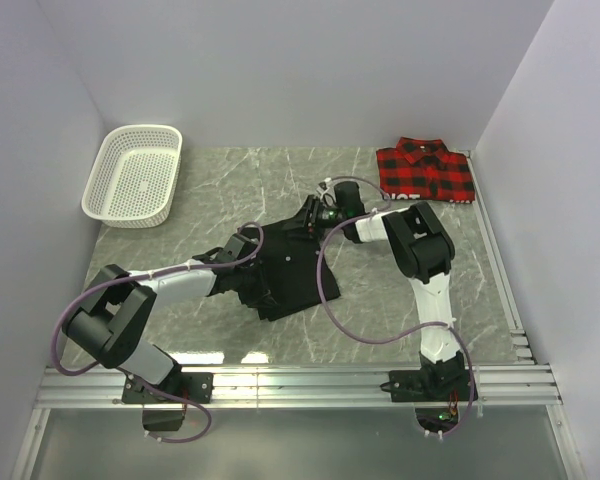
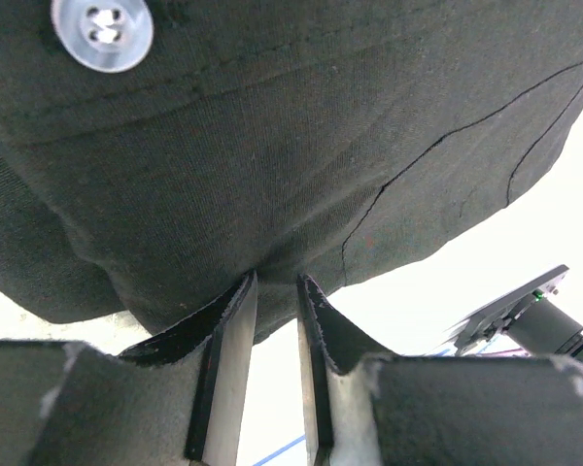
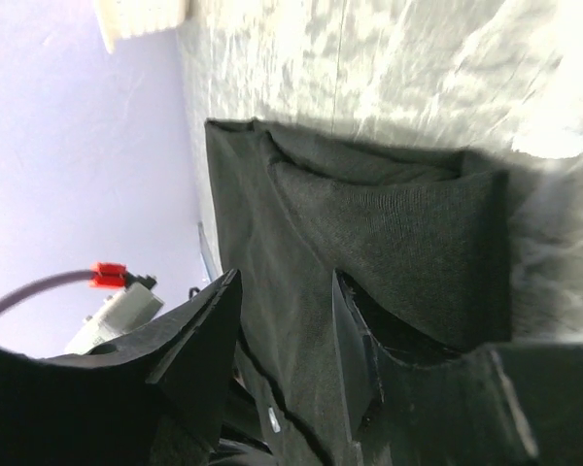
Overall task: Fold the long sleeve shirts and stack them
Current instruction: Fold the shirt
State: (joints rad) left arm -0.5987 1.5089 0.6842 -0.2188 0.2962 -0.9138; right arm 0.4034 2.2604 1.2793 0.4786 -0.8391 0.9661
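Here, your left pincer (image 2: pixel 277 280) clenched on a pinch of the black shirt (image 1: pixel 290 278), shirt lying mid table (image 1: pixel 380 295), your right pincer (image 3: pixel 287 291) astride its far edge, grip impossible to tell, plaid shirt (image 1: pixel 425 172) folded in the far right corner.

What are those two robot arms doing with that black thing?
They're folding a black shirt in the middle of the table. The left gripper pinches an edge of the cloth. The right gripper has cloth between its fingers too, though I can't tell if it's squeezing. A red plaid shirt already lies folded in the far right corner, and a white basket sits far left.
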